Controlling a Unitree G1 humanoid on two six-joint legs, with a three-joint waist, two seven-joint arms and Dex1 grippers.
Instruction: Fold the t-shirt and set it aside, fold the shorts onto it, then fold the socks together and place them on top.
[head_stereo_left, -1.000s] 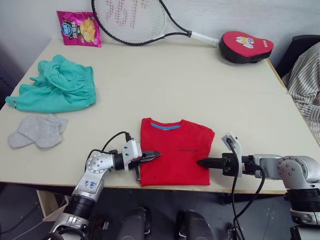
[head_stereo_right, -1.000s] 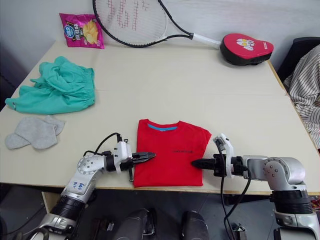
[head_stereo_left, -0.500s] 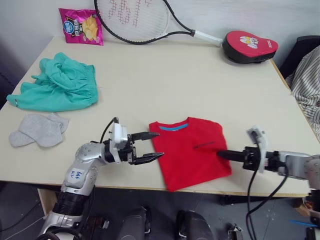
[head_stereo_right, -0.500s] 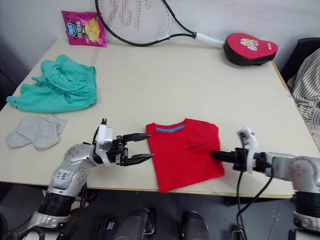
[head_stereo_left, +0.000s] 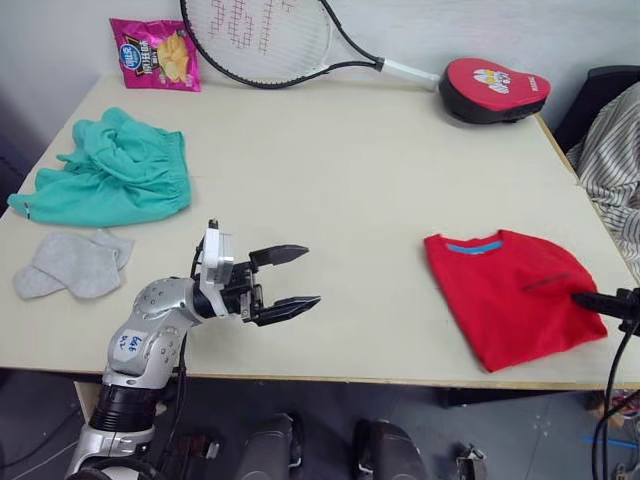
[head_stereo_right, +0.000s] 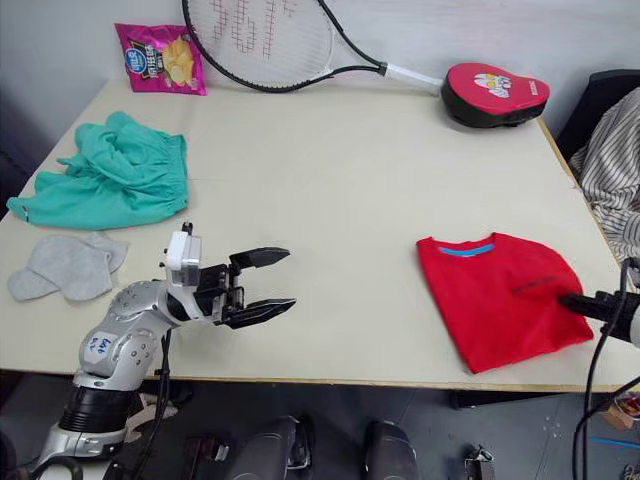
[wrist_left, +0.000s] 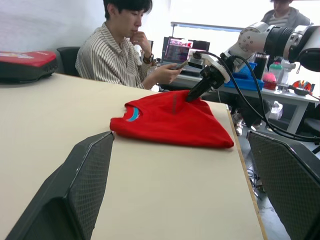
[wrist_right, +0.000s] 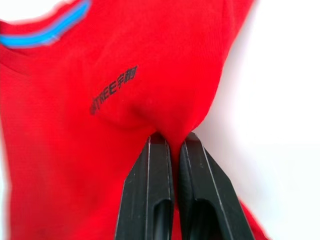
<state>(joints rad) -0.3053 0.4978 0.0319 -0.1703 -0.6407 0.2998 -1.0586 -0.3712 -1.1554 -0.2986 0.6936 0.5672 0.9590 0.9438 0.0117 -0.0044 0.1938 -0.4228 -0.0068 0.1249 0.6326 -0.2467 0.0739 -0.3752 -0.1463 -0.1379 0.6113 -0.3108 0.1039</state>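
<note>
T-shirt (head_stereo_left: 510, 293), already folded, is now lying at the right side of the table (head_stereo_left: 380, 180), close to the near edge and the right-hand edge; half a second ago it was sitting at the near centre, so you are dragging it aside. Your right gripper (wrist_right: 167, 142) is clamping a raised pinch of the red cloth at the shirt's right edge, its fingers pressed nearly together with only fabric between them. Your left gripper (head_stereo_left: 290, 278) is hovering above bare tabletop at the near left, well apart from the shirt, with its jaws spread wide and nothing between them; a second ago it was at the shirt's left edge.

Judged from this layout, the set-aside step is almost complete: you are only lacking the release. The shorts (head_stereo_left: 115, 170) are lying crumpled at the far left, and the socks (head_stereo_left: 70, 265) just in front of them, both untouched. The free left gripper is well placed for the shorts.
</note>
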